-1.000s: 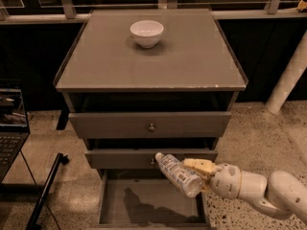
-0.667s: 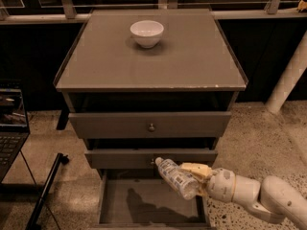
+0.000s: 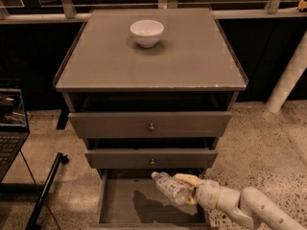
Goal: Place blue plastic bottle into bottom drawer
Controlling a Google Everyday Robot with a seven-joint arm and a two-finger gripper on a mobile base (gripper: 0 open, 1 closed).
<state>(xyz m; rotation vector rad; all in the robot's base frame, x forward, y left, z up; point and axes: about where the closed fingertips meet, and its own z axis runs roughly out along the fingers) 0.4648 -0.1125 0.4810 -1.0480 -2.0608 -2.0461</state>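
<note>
Hand [image 3: 188, 189], clenched on the bottle [image 3: 170, 187] at lower centre-right, has edged down-left over the open drawer [image 3: 115, 198], so release looks close.

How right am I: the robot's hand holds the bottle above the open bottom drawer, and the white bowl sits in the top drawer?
Nearly. The camera view shows the white bowl on the cabinet top, not in a drawer. The gripper, low at right, holds the blue plastic bottle above the open bottom drawer.
</note>
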